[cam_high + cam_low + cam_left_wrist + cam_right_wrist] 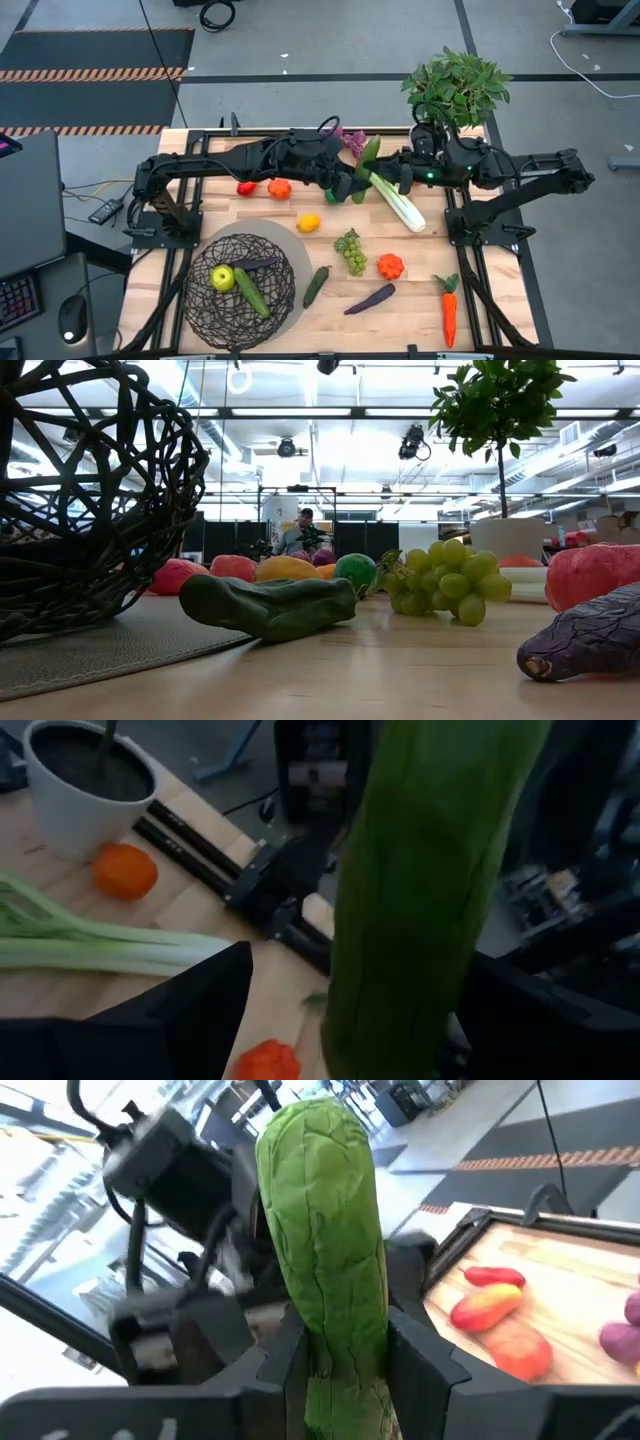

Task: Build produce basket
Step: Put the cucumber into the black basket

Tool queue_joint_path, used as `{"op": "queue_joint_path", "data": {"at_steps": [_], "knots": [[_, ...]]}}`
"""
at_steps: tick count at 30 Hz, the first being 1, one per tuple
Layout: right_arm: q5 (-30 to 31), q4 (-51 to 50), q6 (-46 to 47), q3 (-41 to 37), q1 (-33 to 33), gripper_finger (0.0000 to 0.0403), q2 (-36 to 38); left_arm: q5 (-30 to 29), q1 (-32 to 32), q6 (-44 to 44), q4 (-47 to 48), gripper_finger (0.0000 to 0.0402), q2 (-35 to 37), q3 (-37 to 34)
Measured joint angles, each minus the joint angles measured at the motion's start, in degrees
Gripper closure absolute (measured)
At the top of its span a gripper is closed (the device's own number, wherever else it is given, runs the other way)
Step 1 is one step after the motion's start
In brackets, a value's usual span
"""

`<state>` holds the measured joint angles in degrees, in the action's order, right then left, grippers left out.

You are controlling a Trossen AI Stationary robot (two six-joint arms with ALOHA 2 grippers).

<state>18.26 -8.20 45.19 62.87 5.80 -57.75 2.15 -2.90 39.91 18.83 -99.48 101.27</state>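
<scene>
Right wrist view: bumpy green cucumber clamped by the right gripper only.

Two dark jointed arms, black cables, blocky black fingers

The wooden table carries a round grey mat under the wire basket. Taking the mat as landmark: a lemon lies just beyond its far edge, a dark green cucumber just beside it, green grapes past that, then an orange pepper, a purple eggplant and a carrot farthest away. Celery lies toward the potted plant.
</scene>
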Motion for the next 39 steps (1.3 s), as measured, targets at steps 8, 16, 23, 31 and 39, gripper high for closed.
{"op": "queue_joint_path", "data": {"at_steps": [8, 16, 23, 31, 39], "knots": [[0.0, 0.8, 1.3, 0.0, -0.7, 0.0277, -1.0, -2.4, 1.0, -2.7, 0.8, 0.0094, 0.0, 0.0], [-0.4, -5.2, 4.5, 0.0, -0.6, 0.0218, -0.7, -2.4, 1.0, -2.6, 1.4, 0.0232, 0.1, 0.0], [-0.2, -9.4, 4.8, -0.1, -0.2, 0.0170, 2.0, -2.4, 0.3, -1.7, 3.4, 0.0269, 0.7, 0.0], [-3.1, -24.4, 6.9, 0.0, -0.2, 0.0148, 5.9, -2.0, 0.2, -2.0, 11.6, 0.0242, 2.3, 0.0], [-5.9, -32.6, 8.1, -0.1, 0.9, 0.0150, 6.8, -1.1, 2.8, -2.9, 31.4, 0.0255, 7.6, 0.0]]}}
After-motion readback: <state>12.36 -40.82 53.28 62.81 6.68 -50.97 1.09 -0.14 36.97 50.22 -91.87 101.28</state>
